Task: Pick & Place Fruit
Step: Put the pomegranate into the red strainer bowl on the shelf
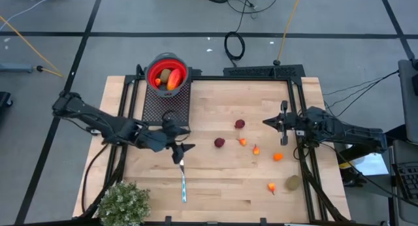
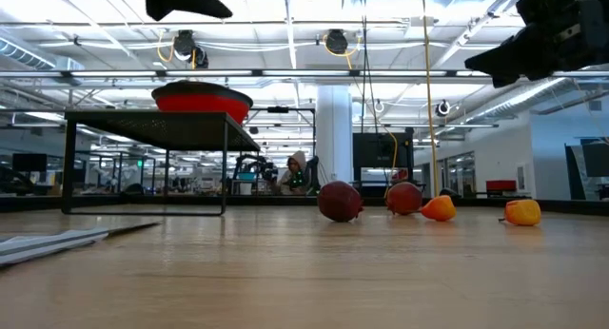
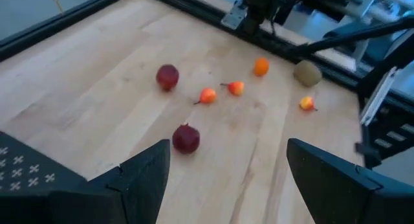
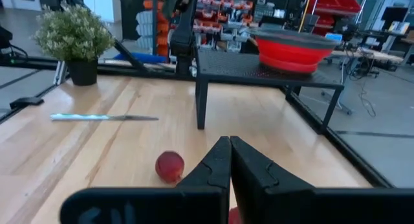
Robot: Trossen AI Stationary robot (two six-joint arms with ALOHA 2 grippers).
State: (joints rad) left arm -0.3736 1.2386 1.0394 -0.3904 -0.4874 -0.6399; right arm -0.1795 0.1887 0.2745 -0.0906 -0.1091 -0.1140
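Some fruit is already in the red bowl (image 1: pixel 167 72), which sits on a black stand (image 1: pixel 167 103) at the back of the worktop (image 1: pixel 222 180): a long red-orange fruit (image 1: pixel 174 81) and a brown-green one (image 1: pixel 163 76). The rest is loose on the wood. I think the job is about to pick the next piece.

The left gripper (image 1: pixel 183 148) hangs above the worktop, just in front of the stand. Its fingers (image 3: pixel 139 179) are spread wide and hold nothing. The closest piece is a dark red ball (image 1: pixel 219 142), a little to its right. Another dark red ball (image 1: pixel 240 124) lies farther back. Small orange bits (image 1: pixel 255 149) and a kiwi (image 1: pixel 292 182) lie nearer the right side.

Next, the right gripper would need to open, reach over a loose piece, go down, and close on it gently, because fruit can roll.

The right gripper (image 1: pixel 283 122) waits by the right edge, fingers pressed shut and empty.
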